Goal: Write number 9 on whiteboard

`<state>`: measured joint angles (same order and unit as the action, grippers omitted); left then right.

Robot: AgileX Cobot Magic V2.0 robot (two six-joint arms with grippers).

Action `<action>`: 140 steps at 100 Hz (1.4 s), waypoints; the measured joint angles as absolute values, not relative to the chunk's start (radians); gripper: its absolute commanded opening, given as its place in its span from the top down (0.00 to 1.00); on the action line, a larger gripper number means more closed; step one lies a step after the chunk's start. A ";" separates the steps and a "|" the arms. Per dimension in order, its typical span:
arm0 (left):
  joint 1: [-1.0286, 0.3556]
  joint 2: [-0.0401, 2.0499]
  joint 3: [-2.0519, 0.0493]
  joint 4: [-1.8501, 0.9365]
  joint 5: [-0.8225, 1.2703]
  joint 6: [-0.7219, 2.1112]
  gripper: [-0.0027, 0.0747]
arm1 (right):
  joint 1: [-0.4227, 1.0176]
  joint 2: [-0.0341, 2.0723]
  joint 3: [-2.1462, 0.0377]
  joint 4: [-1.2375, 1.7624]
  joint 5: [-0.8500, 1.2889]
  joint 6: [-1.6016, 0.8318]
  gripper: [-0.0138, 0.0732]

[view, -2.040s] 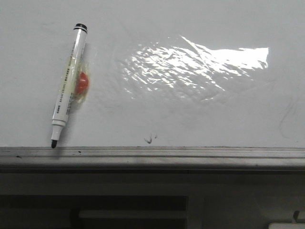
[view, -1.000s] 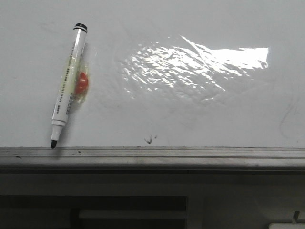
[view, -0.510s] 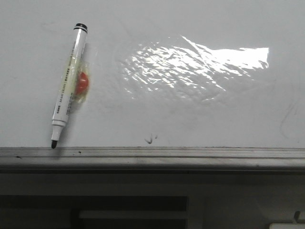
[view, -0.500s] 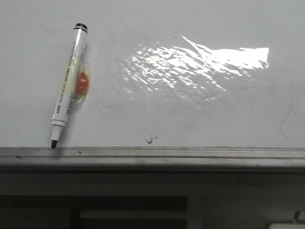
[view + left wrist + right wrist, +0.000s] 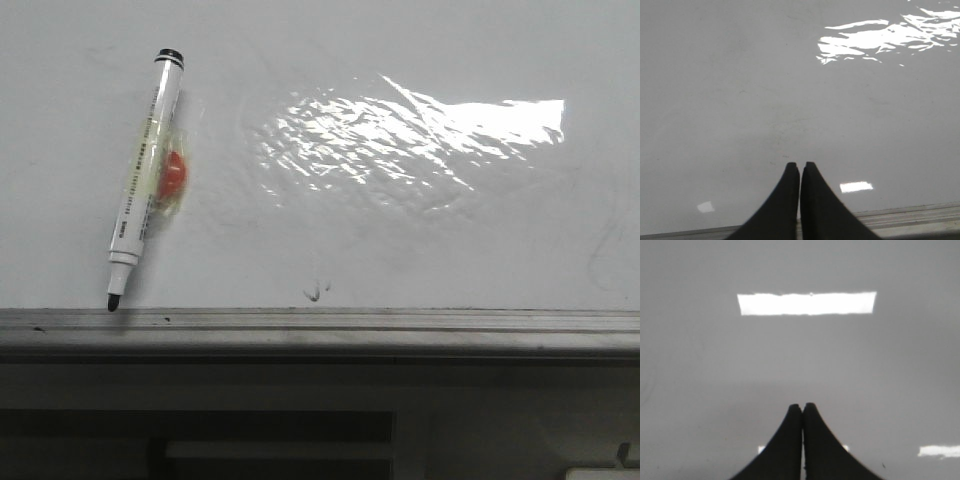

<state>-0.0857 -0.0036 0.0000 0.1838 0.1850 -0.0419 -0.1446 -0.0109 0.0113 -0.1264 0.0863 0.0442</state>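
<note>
- Plainly, the whiteboard (image 5: 400, 240) fills most of the front view as a glossy white sheet, with a bright wrinkled glare patch (image 5: 410, 135) toward its upper right.
- No finished number 9 shows on it; the only black ink is a tiny squiggle (image 5: 316, 292) low on the board, just above the grey metal ledge (image 5: 320, 322), and too small to read as any figure.
- Faint grey smudge lines (image 5: 605, 245) curve near the board's right edge.
- A white marker (image 5: 143, 180) lies tilted at the board's left, black end cap up, bare black tip down and touching the ledge; a red blob under clear yellowish tape (image 5: 166, 175) sits against the middle of its barrel.
- Compared with the frames up to two seconds ago, the marker, squiggle and glare have the same places; nothing on the board has shifted.
- Neither arm appears in the front view.
- From the left wrist, the left claw (image 5: 800, 167) hangs over bare board with its two black fingers pressed together, holding nothing, the ledge beneath it.
- From the right wrist, the right claw (image 5: 802, 407) is likewise closed on nothing, over plain board that reflects a rectangular light (image 5: 806, 303).
</note>
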 measured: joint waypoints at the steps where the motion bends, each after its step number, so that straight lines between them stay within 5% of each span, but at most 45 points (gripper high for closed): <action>1: -0.086 -0.004 0.000 0.181 0.182 -0.042 0.99 | -0.145 -0.011 0.011 -0.128 0.078 0.044 0.91; 31: -0.086 -0.004 -0.010 0.049 0.152 -0.042 0.99 | -0.138 -0.011 0.008 -0.120 0.033 0.066 0.91; 74: -0.086 0.248 -0.265 0.041 0.244 -0.042 0.99 | -0.052 0.226 -0.229 0.024 0.407 0.073 0.91; 83: -0.086 0.283 -0.275 0.041 0.248 -0.042 0.85 | -0.052 0.281 -0.248 0.029 0.417 0.074 0.91; 94: -0.086 0.308 -0.275 0.041 0.248 -0.040 0.46 | -0.052 0.300 -0.251 0.031 0.417 0.074 0.91; 103: -0.086 0.318 -0.275 0.037 0.221 -0.040 0.27 | -0.052 0.302 -0.251 0.033 0.417 0.074 0.91; 140: -0.193 0.378 -0.263 0.010 -0.023 -0.038 0.30 | -0.052 0.302 -0.251 0.033 0.417 0.074 0.91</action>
<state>-0.1933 0.3777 -0.2628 0.0096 -0.0230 -0.0376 -0.0517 0.3024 -0.2505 0.0326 0.4173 0.0743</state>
